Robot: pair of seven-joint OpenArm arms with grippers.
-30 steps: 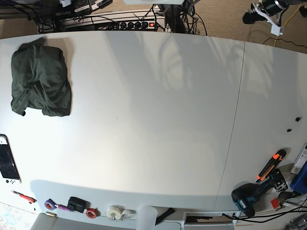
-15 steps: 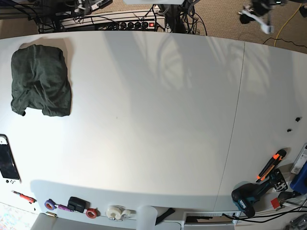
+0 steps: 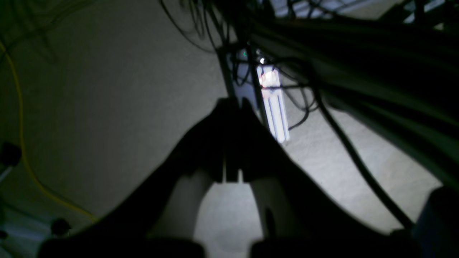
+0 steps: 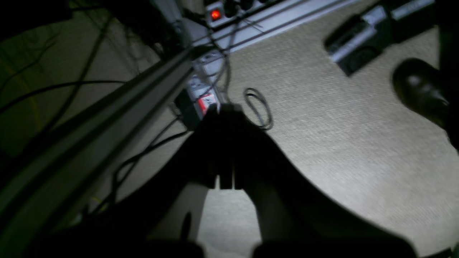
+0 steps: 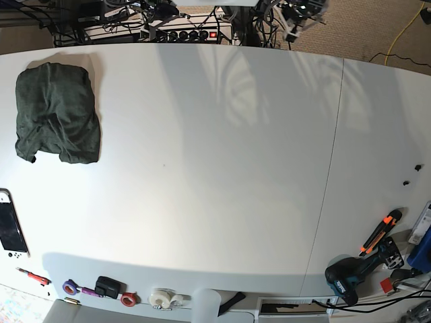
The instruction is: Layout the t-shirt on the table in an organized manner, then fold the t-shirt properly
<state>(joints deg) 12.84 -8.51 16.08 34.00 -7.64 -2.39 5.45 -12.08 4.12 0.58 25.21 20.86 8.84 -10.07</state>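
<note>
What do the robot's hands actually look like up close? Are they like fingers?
Not like fingers. In each wrist view, the left gripper and the right gripper show as two broad, dark, tapering prongs that narrow to blunt tips, over paler, light-coloured base pieces lower down. They are in shadow, so no markings can be made out. In the base view only small white-and-black arm parts show.

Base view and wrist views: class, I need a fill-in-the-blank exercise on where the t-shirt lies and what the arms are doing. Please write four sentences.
1. The t-shirt lies folded near the table's far ____ corner in the base view.
2. The t-shirt's colour is dark ____.
3. The left gripper's fingers are ____.
4. The right gripper hangs over the ____, not the table.

Missing words: left; green; shut; carpet
</note>
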